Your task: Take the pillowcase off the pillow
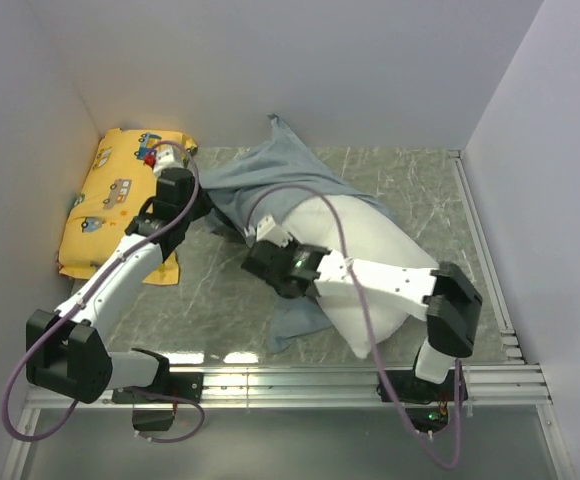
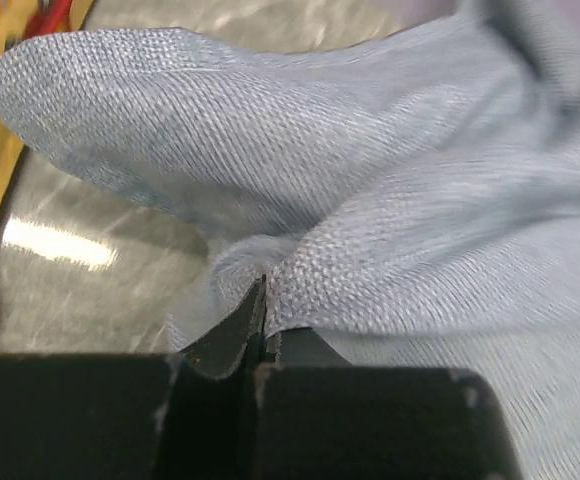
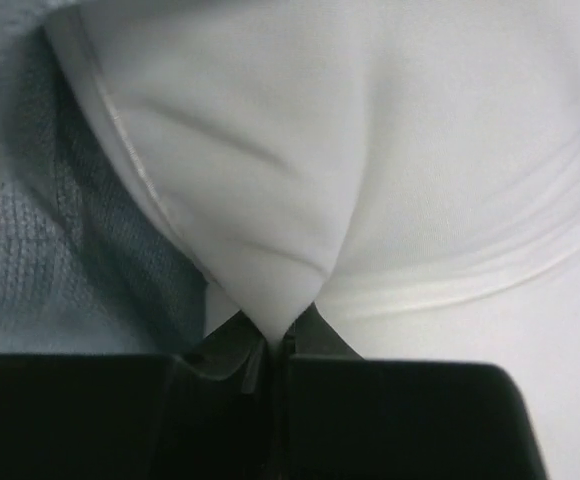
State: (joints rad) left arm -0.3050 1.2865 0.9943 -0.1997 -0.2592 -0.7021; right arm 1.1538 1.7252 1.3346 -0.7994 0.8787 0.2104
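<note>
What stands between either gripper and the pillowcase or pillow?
Nothing visible. The left gripper is shut on the pillowcase and the right gripper is shut on the pillow, each with fabric pinched between its fingers. The cushion lies left of the left gripper, in neither grip.

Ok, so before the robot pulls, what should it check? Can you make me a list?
1. Left gripper pinching the pillowcase: ok, grey-blue fabric is caught between its fingers.
2. Right gripper pinching the pillow: ok, white cloth is bunched in its shut tips.
3. Right gripper holding only pillow, no pillowcase: ok, only white cloth is in the pinch.
4. Pillow fully out: not ok, in the top view its far end looks covered by grey fabric.
5. Yellow cushion free of both grips: ok.
6. How much pillow is inside: cannot tell, the arms hide it.
</note>
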